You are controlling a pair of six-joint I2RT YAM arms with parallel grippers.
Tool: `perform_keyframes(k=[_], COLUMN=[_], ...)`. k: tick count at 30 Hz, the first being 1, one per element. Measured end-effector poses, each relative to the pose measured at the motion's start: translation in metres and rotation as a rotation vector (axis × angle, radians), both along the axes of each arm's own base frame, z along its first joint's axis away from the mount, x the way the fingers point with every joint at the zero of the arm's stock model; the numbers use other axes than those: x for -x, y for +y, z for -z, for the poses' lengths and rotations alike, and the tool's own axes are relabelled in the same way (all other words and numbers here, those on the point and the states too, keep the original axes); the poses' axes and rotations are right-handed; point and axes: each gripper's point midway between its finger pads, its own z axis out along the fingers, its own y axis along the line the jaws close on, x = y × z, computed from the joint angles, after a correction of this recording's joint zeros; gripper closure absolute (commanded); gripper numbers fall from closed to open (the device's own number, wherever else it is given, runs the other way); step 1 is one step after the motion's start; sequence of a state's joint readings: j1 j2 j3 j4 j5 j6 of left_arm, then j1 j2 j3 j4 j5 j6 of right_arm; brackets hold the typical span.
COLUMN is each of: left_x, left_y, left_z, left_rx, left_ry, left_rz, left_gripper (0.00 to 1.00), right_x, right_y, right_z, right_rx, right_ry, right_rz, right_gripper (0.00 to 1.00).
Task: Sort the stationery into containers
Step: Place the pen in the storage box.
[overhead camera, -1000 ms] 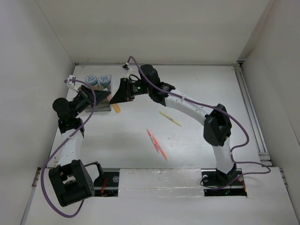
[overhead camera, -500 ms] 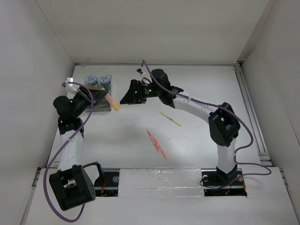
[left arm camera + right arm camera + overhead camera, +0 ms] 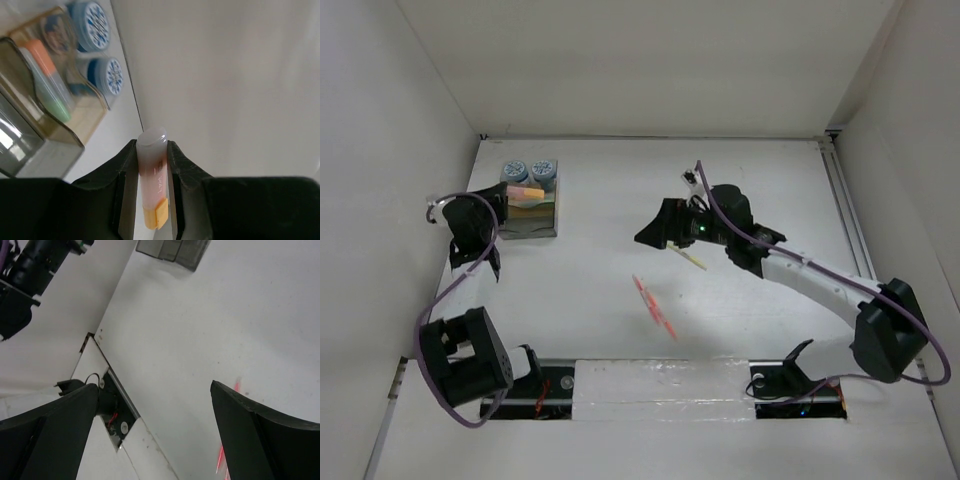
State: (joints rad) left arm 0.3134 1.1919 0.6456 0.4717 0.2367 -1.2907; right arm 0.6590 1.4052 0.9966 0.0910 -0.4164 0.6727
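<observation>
My left gripper (image 3: 508, 198) is shut on a pale pink highlighter with an orange end (image 3: 528, 192), held level just above the clear plastic organiser tray (image 3: 532, 232). In the left wrist view the highlighter (image 3: 152, 170) stands clamped between both fingers (image 3: 182, 165). The tray (image 3: 47, 132) lies to the left, with an orange and a green highlighter (image 3: 50, 90) inside. Two blue-and-white cylinders (image 3: 529, 171) stand at its far edge. My right gripper (image 3: 648, 236) is open and empty over the table, beside a pale yellow pen (image 3: 686, 255). Pink-red pens (image 3: 655, 308) lie nearer the front.
White walls enclose the table on three sides. The arm bases and a metal rail (image 3: 670, 380) run along the near edge. In the right wrist view the tray (image 3: 172, 249) shows at the top, the left arm (image 3: 30, 270) at upper left.
My right gripper opened and pulled back from the tray toward the table's middle. My left arm drew back left, swinging the highlighter from the tray's near corner to above it.
</observation>
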Motion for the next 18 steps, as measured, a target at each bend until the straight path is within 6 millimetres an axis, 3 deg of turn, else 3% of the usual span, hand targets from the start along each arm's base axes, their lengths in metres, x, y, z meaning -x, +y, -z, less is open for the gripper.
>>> perform_keyframes(k=[5, 10, 18], left_x=[-0.025, -0.053, -0.081], left_y=[0.032, 0.052, 0.049], left_z=[0.031, 0.038, 0.046], left_rx=[0.044, 0.049, 0.026], left_ry=[0.07, 0.079, 0.097], left_rz=[-0.147, -0.22, -0.26], left_gripper=[1.0, 1.0, 1.0], right_x=[0.028, 0.056, 0.065], right_y=[-0.002, 0.009, 0.014], right_z=[0.016, 0.033, 0.039], right_rx=[0.031, 0.069, 0.087], right_ry=[0.0, 0.01, -0.009], right_rz=[-0.028, -0.083, -0.102], right_gripper=[0.0, 0.0, 0.0])
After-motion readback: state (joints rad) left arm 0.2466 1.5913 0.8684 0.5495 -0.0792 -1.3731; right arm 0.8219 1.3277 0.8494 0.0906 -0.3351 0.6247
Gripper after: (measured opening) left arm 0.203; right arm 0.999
